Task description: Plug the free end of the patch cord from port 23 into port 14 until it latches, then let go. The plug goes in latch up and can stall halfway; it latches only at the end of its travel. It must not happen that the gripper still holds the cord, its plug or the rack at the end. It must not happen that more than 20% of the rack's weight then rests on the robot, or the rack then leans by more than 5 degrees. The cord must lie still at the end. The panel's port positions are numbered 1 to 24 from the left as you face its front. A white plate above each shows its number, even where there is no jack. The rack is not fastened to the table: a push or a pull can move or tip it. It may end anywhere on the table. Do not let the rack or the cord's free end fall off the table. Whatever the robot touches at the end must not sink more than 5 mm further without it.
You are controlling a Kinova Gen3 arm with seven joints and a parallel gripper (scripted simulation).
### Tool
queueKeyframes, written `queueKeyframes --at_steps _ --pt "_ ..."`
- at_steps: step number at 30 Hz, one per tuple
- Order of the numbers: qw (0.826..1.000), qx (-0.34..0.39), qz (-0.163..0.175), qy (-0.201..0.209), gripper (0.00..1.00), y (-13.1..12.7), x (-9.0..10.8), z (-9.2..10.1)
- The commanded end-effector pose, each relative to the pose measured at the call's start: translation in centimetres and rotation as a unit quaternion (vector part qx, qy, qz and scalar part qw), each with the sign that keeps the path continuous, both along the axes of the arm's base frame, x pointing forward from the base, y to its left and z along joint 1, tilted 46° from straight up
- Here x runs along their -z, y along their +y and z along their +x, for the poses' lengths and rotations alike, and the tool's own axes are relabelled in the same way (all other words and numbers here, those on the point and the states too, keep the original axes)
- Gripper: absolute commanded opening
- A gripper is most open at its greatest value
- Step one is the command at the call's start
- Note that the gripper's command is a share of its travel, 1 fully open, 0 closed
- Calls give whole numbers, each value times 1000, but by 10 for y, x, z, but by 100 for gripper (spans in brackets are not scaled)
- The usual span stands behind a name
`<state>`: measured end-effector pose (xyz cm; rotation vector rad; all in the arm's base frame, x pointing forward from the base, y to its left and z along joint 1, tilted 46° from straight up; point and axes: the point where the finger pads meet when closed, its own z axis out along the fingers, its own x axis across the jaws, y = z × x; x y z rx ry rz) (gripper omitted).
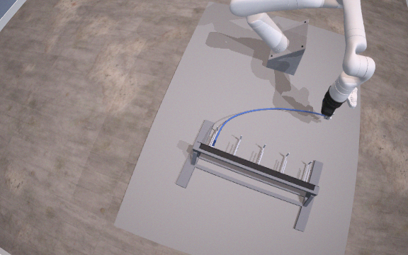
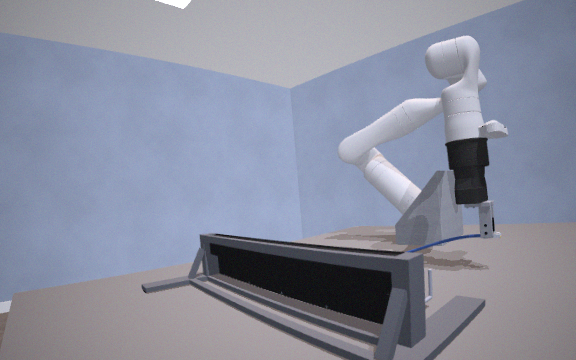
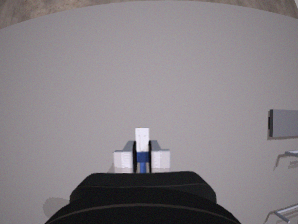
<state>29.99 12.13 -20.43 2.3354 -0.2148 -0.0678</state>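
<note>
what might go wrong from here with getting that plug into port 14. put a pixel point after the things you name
The rack (image 1: 255, 166) (image 2: 313, 253) stands loose on its feet, so a hard push on the plug (image 3: 142, 139) may slide or tip it. The blue cord (image 1: 273, 109) (image 2: 443, 241) bows out from the rack to the tool (image 1: 327, 116) (image 2: 487, 234) (image 3: 142, 156) and could snag on one of the wire guides (image 1: 237, 146) (image 2: 430, 285) on the way in.

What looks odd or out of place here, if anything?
Nothing looks damaged or tipped. The rack stands upright on its feet, and the blue cord curves smoothly from it to the gripper, which holds the plug away from the rack.
</note>
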Motion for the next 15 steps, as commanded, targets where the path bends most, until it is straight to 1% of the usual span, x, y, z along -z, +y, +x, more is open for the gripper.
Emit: queueKeyframes --at_steps 1,15 --pt "1000 1 1 -2 0 4 -2 0" --pt "1000 8 0 -7 0 1 -5 1"
